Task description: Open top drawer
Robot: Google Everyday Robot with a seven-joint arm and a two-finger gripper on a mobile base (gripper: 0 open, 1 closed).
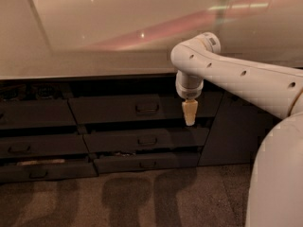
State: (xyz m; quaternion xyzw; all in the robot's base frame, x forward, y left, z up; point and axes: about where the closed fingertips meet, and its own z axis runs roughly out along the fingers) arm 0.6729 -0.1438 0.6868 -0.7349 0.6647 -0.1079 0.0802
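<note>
The top drawer (109,109) is the widest dark grey front of the right stack, just under the counter edge, with a dark loop handle (147,108) at its centre. It looks pulled out a little, with a dark gap above it. My gripper (189,113) hangs down from the white arm in front of the drawer's right end, to the right of the handle and apart from it. Its pale fingers point down, seen edge-on.
Two shorter drawer fronts (147,140) (147,163) sit below the top drawer. A left stack of dark drawers (28,148) stands beside them. A pale counter (94,41) runs above. A dark cabinet panel (232,126) is at the right. Carpet floor (142,197) lies in front.
</note>
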